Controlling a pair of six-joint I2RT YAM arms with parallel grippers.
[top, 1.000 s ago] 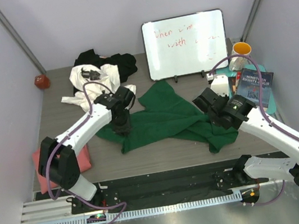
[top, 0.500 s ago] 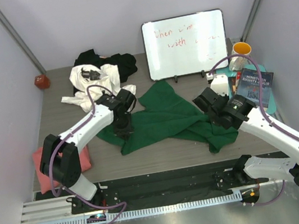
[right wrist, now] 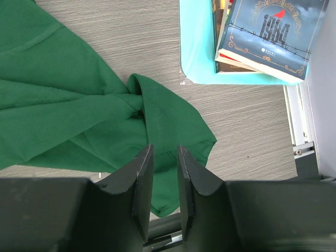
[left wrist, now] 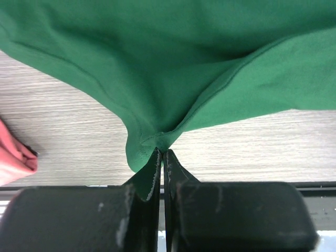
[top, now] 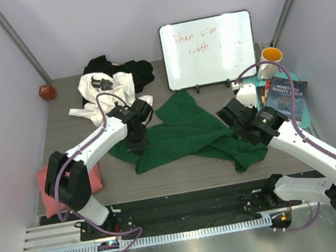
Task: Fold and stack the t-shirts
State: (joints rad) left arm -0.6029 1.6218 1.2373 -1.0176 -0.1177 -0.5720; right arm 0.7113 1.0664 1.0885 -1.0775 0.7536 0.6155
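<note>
The dark green t-shirt (top: 182, 133) lies spread and rumpled in the middle of the table. My left gripper (top: 138, 145) stands at its left edge, and in the left wrist view it (left wrist: 161, 153) is shut on a pinched fold of the green cloth (left wrist: 173, 63). My right gripper (top: 227, 118) hovers over the shirt's right part; its jaws (right wrist: 164, 152) are open a little, with the green cloth (right wrist: 68, 105) lying below the gap. A white t-shirt (top: 107, 87) and a black t-shirt (top: 137, 70) lie heaped at the back left. The salmon pink t-shirt (top: 93, 176) lies near the left front, partly behind my left arm.
A whiteboard (top: 208, 50) stands at the back centre. A yellow mug (top: 270, 57), a book (top: 286, 97) and a teal mat (top: 303, 114) are at the right edge. A red ball (top: 46, 91) sits at the back left. A white part of my right gripper is beside the book.
My left gripper has closed its jaws on the green shirt's edge and shifted slightly. The right arm has not moved.
</note>
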